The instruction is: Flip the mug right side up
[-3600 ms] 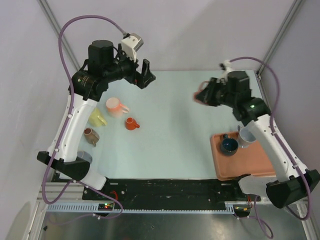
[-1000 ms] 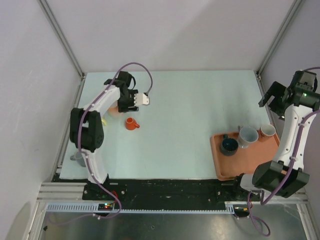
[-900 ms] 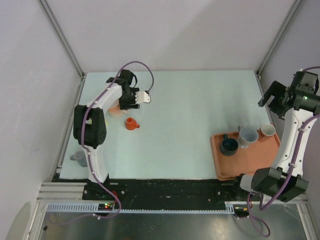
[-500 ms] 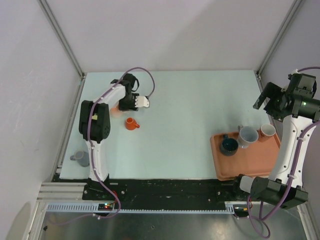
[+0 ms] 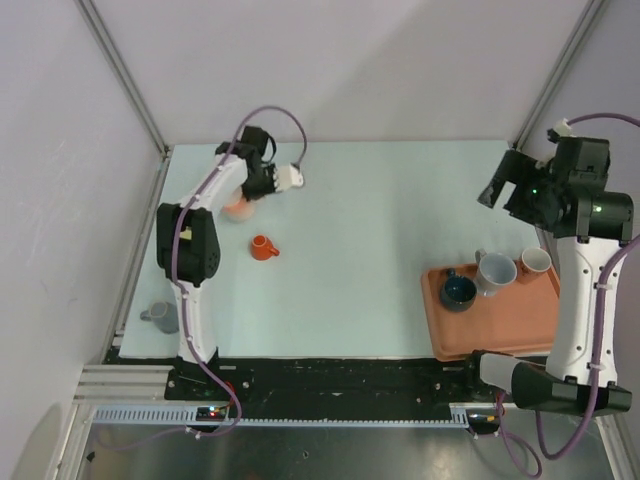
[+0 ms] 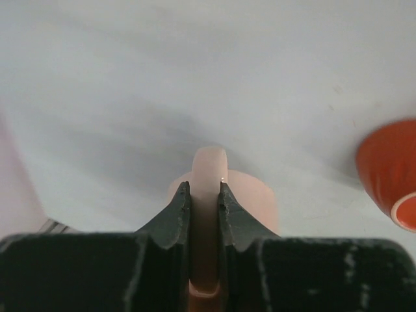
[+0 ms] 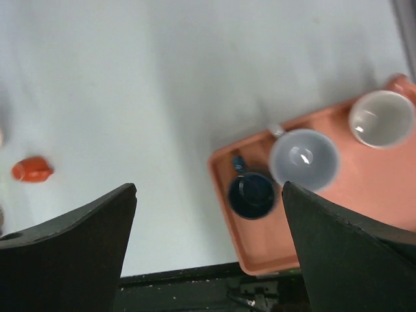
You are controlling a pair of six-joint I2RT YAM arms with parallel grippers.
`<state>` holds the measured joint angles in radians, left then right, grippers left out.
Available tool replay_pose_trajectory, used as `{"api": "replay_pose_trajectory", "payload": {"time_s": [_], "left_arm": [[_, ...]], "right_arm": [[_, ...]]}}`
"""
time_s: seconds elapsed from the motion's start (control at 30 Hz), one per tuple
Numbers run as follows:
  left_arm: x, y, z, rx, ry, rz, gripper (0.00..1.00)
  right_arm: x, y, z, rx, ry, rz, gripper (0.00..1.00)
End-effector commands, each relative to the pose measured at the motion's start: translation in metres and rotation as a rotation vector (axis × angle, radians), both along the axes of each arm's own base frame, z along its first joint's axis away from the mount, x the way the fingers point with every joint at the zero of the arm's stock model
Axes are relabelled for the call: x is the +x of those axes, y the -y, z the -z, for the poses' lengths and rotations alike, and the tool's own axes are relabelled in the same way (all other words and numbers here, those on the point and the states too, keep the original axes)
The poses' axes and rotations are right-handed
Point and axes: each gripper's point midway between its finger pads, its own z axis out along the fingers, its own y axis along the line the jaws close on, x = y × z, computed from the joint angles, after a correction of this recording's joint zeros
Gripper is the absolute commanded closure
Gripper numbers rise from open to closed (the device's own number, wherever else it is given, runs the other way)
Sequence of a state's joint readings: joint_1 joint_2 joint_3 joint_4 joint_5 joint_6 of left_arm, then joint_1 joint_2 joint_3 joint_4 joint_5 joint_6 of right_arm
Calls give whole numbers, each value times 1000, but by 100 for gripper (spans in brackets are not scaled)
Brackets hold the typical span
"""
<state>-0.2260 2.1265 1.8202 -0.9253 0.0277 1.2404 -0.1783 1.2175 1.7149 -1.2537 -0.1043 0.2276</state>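
Left gripper (image 6: 203,192) is clamped down tight on the pink mug (image 6: 253,195), both black fingers (image 6: 170,218) pinching the loop of the handle, which stands up between them toward the wrist camera. From overhead the mug sits at the far-left part of the table (image 5: 380,230), tucked under the wrist of the outstretched left arm (whether its base rests on the surface or hangs just off it, I cannot tell, and which way the mouth faces is hidden too). Just beside it, nearer the arms, stands the small orange mug (image 5: 263,247) upside down, apart from the pink one. Down at the near-left edge there is a grey mug (image 5: 160,316), well away from the action.

Over on the right, the right gripper (image 7: 208,188) hangs high over the far-right edge, jaws spread wide, holding nothing. Its camera looks down on the orange tray (image 7: 312,227). A dark blue mug (image 7: 252,194) and a pale grey mug (image 7: 304,158) stand on it mouth up, touching or nearly so, and a small beige cup (image 7: 381,118) stands at its far corner.
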Motion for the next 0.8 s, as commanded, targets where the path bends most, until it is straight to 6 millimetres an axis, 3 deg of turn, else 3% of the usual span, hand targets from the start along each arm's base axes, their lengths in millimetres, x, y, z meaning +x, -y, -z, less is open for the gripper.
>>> {"api": "replay_pose_trajectory", "payload": {"time_s": [0.0, 0.1, 0.2, 0.33, 0.43, 0.53, 0.77], "left_arm": [[28, 44, -192, -427, 382, -173, 100], [7, 78, -260, -738, 376, -245, 100], [-26, 110, -321, -995, 307, -246, 100], [-75, 141, -375, -1206, 184, -210, 100], [-111, 157, -403, -1289, 116, -152, 100], [-136, 167, -423, -1344, 68, -108, 100], [-162, 180, -443, -1404, 0, -71, 100]], "right_arm": [[15, -68, -52, 91, 230, -209, 0], [20, -125, -73, 159, 350, -385, 1], [20, -187, -100, 285, 485, -575, 0], [15, -253, -133, 454, 631, -774, 1], [15, -287, -146, 546, 676, -872, 1], [13, -308, -155, 653, 683, -936, 1], [9, -351, -162, 755, 690, -1036, 1]]}}
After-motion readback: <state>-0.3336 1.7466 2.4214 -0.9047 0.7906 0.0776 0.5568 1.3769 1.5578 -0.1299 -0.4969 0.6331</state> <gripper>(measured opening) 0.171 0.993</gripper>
